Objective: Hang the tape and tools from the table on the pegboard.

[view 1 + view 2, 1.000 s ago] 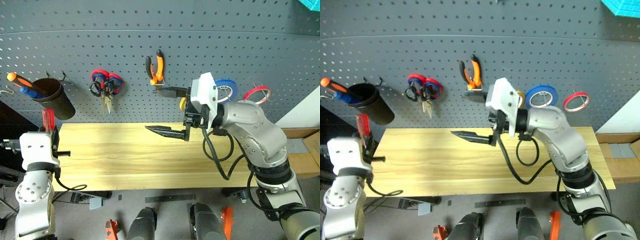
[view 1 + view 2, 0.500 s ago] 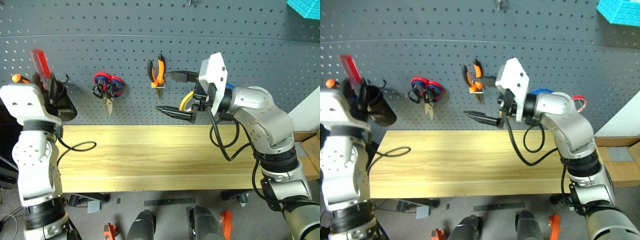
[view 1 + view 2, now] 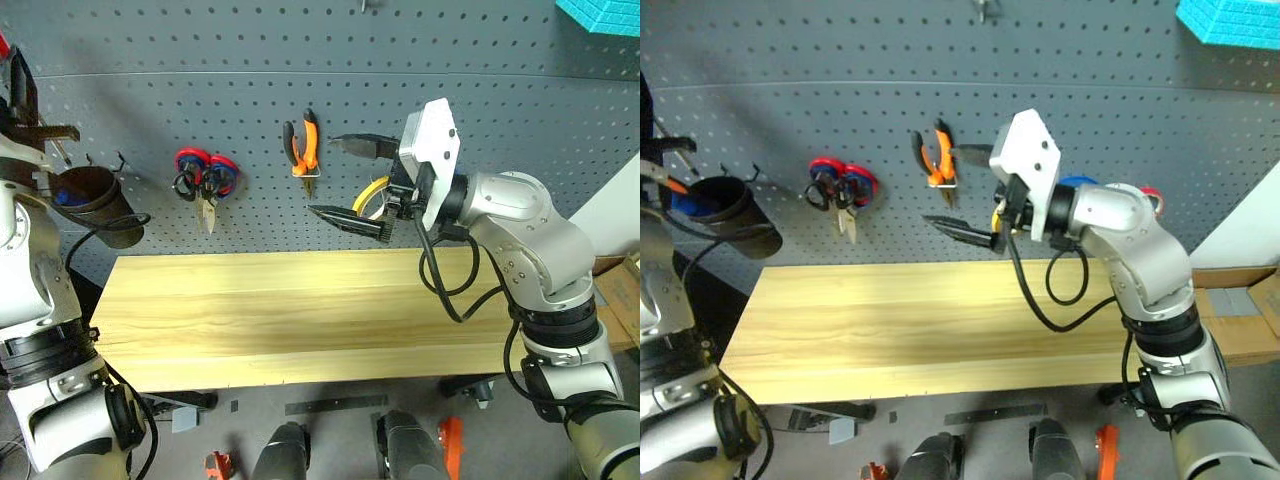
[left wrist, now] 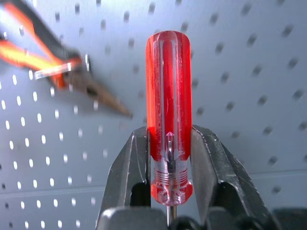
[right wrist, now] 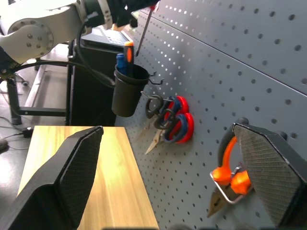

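Your left claw pinches the slim translucent red-handled screwdriver above the black cup on the grey pegboard; your right claw hangs spread wide beside the orange-and-black pliers.

The screwdriver has a glossy translucent red plastic handle; the table is light grained wood (smooth-looking); the pegboard is matt grey.

The two head cameras look forward and down on the table and the pegboard, sharing almost the same scene. The left wrist camera faces the pegboard very closely. The right wrist camera looks along the pegboard, sharing the pliers with both head cameras.
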Motion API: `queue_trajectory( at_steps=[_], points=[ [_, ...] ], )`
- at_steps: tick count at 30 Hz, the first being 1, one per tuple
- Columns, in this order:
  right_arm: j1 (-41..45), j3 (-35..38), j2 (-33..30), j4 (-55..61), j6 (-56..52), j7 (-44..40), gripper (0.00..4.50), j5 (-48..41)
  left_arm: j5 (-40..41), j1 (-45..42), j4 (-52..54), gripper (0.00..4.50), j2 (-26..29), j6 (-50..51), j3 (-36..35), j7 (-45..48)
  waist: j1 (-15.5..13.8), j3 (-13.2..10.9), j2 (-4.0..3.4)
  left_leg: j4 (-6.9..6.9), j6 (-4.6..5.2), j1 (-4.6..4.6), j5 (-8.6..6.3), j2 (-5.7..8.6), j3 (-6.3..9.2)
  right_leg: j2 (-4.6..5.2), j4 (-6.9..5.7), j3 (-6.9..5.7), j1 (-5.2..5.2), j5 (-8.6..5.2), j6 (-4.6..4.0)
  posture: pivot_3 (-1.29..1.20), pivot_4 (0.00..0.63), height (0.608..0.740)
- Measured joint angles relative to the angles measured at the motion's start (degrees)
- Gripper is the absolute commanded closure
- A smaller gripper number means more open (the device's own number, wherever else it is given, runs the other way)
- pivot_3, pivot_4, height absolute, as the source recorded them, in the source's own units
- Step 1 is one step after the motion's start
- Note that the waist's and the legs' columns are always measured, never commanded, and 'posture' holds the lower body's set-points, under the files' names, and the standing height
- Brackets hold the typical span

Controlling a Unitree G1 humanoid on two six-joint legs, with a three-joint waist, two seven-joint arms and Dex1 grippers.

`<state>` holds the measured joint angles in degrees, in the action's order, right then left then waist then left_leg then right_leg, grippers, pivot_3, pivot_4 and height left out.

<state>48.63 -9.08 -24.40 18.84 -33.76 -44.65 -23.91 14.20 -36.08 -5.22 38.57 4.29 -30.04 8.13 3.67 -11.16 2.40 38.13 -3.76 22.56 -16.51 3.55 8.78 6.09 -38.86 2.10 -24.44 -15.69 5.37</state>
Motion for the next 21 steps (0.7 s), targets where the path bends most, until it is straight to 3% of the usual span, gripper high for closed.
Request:
queue_trajectory(
  at_steps=[8,21],
  points=[
    [0.1,-0.1,0.8,0.0,0.0,0.2,0.0,0.1,0.0,-0.8,-10.5,3.7,-2.5,-6.2,0.2,-0.4,0.8,0.3,0.27,0.03,-0.01,0.02,0.01,0.01,0.25,0.03,-0.02,-0.02,-0.01,0.0,0.0,-0.05,0.119,0.74],
    [1.6,0.2,2.4,-0.1,-0.9,1.4,0.0,-0.7,0.1,4.8,-9.3,3.7,-4.6,-7.3,0.1,-4.1,1.4,1.0,0.45,0.09,-0.04,0.01,0.02,-0.01,0.33,0.05,-0.12,0.02,-0.08,0.02,-0.02,-0.03,0.115,0.74]
  ],
)
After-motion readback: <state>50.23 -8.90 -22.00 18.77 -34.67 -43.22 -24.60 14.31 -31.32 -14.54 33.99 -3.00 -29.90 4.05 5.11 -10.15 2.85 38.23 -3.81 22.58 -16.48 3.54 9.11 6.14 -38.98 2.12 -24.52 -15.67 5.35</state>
